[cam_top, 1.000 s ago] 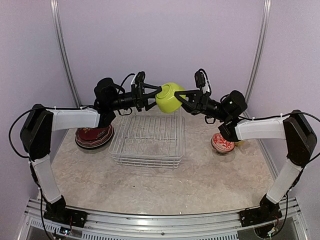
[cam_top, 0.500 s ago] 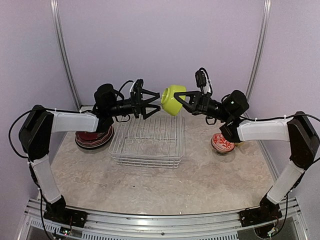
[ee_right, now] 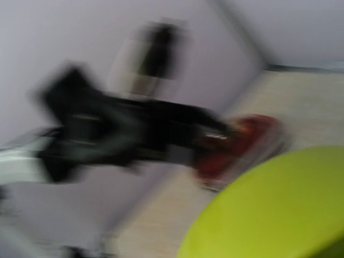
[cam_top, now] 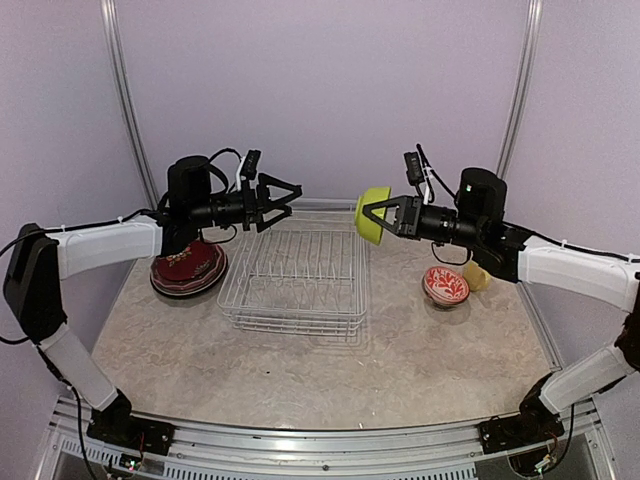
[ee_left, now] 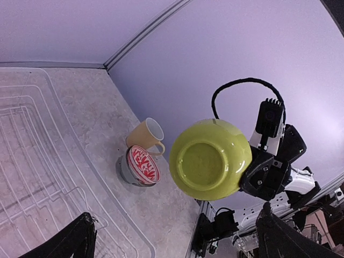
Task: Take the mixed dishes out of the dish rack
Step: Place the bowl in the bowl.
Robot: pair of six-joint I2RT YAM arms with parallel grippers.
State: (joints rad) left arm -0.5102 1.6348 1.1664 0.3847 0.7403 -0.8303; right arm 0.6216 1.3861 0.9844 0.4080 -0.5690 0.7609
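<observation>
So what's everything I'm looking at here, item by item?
Dish rack: one, white wire, table centre.
Plates: a stack, count unclear, dark red, left of the rack.
Patterned bowl: one, red and white inside, right of the rack.
Mug: one, pale yellow, beside that bowl.
Green bowl: one, lime, held in the air.
Table: one, beige marbled.
Left gripper: one, black, open, near the rack's far left.
Right gripper: one, black, shut on the green bowl.
</observation>
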